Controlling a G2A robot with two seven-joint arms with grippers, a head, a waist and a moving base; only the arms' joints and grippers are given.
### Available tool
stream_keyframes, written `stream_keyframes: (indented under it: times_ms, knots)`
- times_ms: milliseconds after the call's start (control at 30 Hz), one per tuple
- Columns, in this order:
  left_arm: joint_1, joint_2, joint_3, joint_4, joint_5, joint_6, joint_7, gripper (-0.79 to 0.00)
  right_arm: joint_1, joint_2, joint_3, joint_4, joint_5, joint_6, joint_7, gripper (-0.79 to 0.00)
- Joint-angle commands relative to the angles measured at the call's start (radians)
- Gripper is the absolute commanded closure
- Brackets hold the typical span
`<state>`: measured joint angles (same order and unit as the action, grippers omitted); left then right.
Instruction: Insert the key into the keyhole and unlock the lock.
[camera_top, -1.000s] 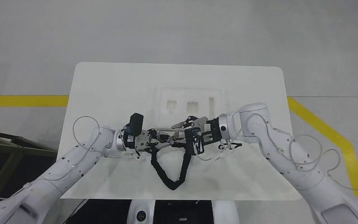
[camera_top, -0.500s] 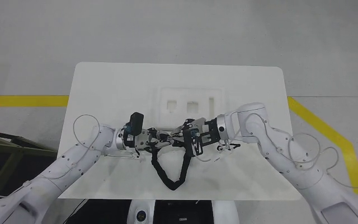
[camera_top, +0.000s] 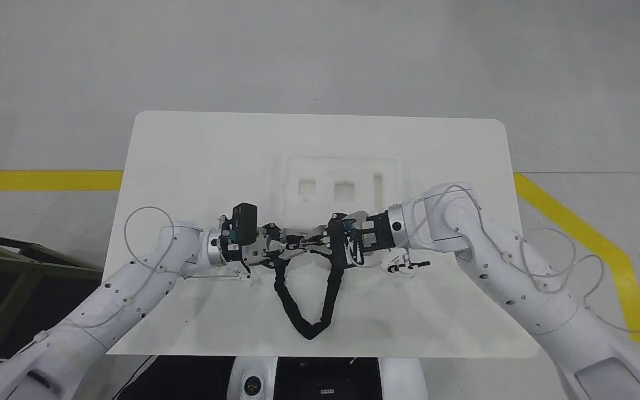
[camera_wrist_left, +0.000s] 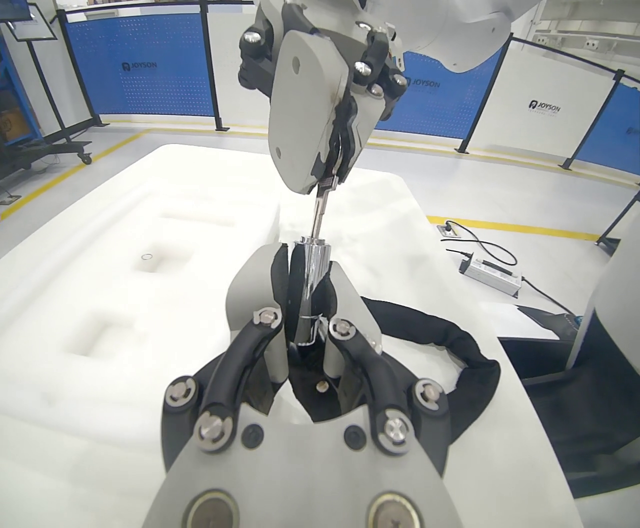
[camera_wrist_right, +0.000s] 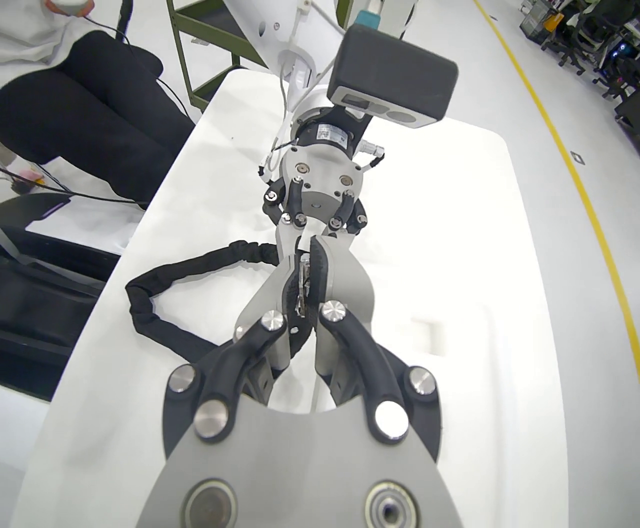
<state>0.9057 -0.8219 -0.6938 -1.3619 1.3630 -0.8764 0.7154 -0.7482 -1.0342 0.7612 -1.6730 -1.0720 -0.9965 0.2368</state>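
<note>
Fingers (camera_wrist_left: 252, 287) of the left gripper (camera_wrist_left: 306, 257) are clamped on the chrome lock cylinder (camera_wrist_left: 310, 285), near the worktop's (camera_top: 450, 150) front middle. Facing it, the right gripper (camera_wrist_left: 330, 180) pinches the key (camera_wrist_left: 320, 207) by its head, tip meeting the cylinder's end. The black cable (camera_top: 300, 320) loops toward the front edge, with a foam tray (camera_top: 390, 165) just behind.

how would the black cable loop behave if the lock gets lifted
Probably floppy: the cable loop lies in uneven bends on the table, trailing from the lock, so it would likely dangle and drag. Its fabric-looking sleeve seems unlikely to slip or roll.
</note>
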Motion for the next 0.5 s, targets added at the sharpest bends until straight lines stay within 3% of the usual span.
stream_keyframes:
  times_ms: [0, 467]
  knots:
    - [0.014, 0.004, -0.016, -0.014, 0.01, 0.02, -0.011, 0.0, -0.001, -0.002, -0.003, 0.006, 0.052, 0.017, 0.033, 0.0]
    - [0.149, 0.049, -0.174, -0.185, 0.072, 0.188, -0.134, 0.0, -0.028, -0.007, -0.006, -0.006, 0.412, 0.194, 0.25, 0.0]
